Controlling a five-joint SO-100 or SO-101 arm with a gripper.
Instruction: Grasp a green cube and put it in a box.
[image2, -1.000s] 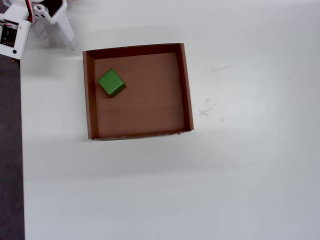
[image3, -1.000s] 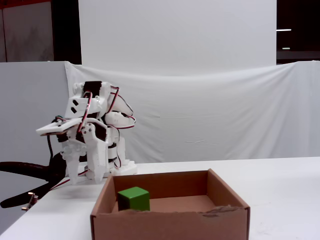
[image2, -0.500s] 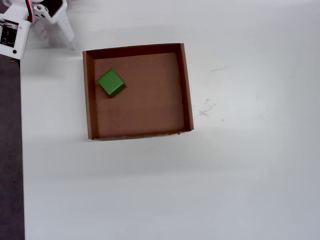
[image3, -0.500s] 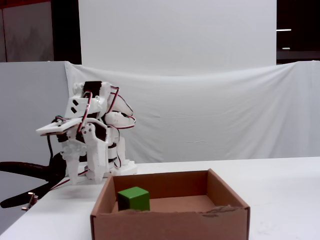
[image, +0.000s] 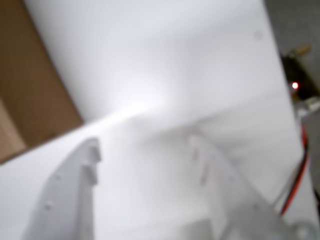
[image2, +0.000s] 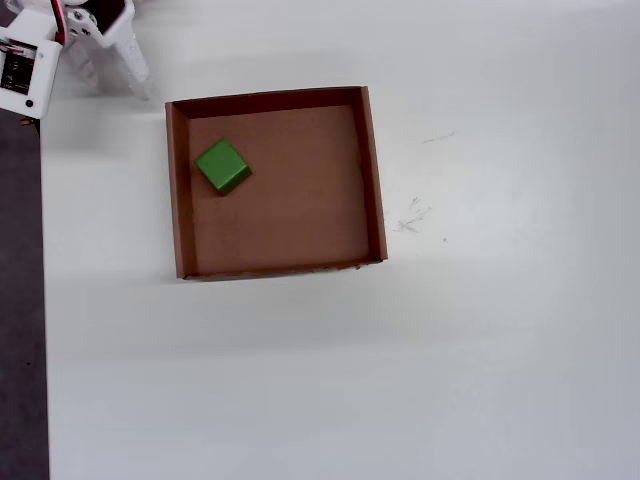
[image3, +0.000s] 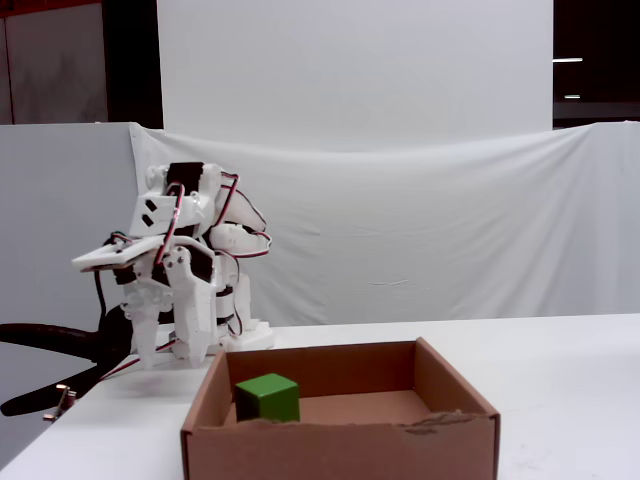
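Observation:
The green cube (image2: 221, 165) lies inside the box (image2: 372, 170), in the corner nearest the arm; in the fixed view the green cube (image3: 267, 397) rests on the floor of the box (image3: 340, 450) at its left. The white arm (image3: 180, 280) is folded up behind the box's left side, well clear of the cube. In the blurred wrist view my gripper (image: 144, 144) hangs over bare white table, its two fingers slightly apart with nothing between them. A corner of the box (image: 30, 90) shows at that view's left edge.
The white table's left edge (image2: 42, 300) borders dark floor in the overhead view. Faint scuff marks (image2: 412, 215) lie right of the box. A black cable (image3: 50, 340) runs off left of the arm's base. A white cloth backdrop (image3: 450, 230) hangs behind.

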